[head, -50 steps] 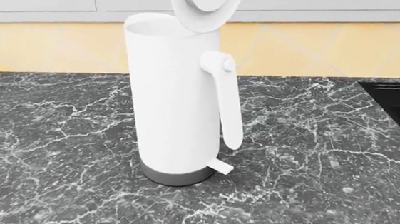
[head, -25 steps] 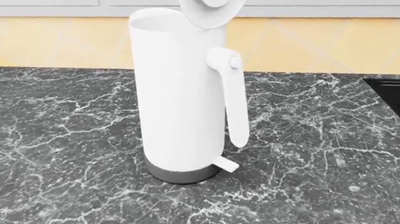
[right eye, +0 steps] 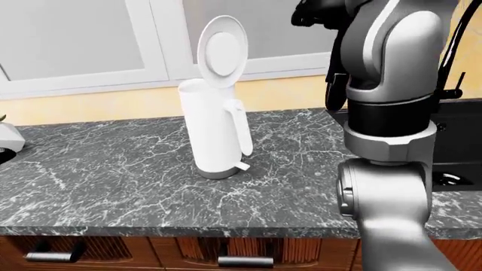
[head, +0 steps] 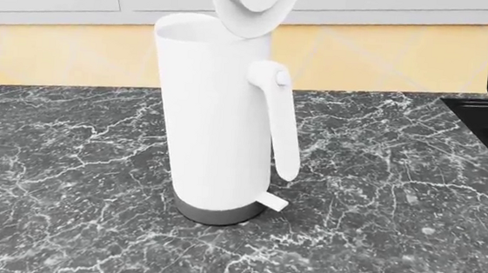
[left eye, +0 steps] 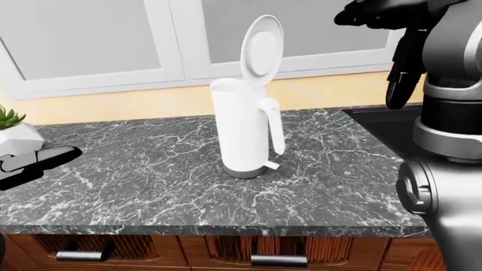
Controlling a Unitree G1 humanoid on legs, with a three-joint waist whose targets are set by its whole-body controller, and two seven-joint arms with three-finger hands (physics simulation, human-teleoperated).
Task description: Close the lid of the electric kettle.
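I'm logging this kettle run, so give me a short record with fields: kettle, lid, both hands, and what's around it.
kettle: white electric kettle upright on dark marble counter
lid: lid open, standing up above the rim
right hand: right hand raised at upper right, away from the lid; finger state unclear
left hand: left hand low at left edge, apart from the kettle
surroundings: potted plant far left, sink right

Kettle: stood upright on the counter, mid left-eye view.
Lid: raised above the kettle's mouth.
Right hand: held high, upper right of the lid, apart.
Left hand: seen low at far left.
Plant pot: placed just above it.
Sink: set right of the kettle.
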